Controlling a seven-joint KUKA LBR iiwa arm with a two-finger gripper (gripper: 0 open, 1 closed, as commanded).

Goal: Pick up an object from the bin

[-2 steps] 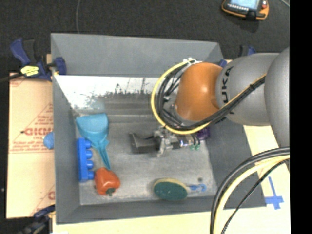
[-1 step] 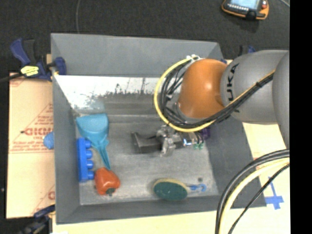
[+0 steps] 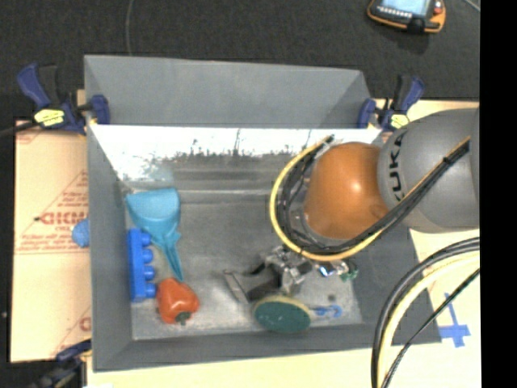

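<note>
We've got the gripper (image 3: 279,275) low in the bin (image 3: 226,95), right of centre, with a round disc (image 3: 283,316) just before it. Along the left wall we find a funnel (image 3: 157,215) behind, a studded brick (image 3: 141,265) left of its spout, and a toy pepper (image 3: 176,300) in front.

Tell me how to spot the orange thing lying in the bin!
Look at the left side of the grey bin, where a light blue funnel and a blue studded block lie. At the block's near end, toward the front left corner, sits the orange toy, shaped like a pepper. Its neighbours are blue; it alone is orange, round and lumpy, with a small dark stem.
</note>
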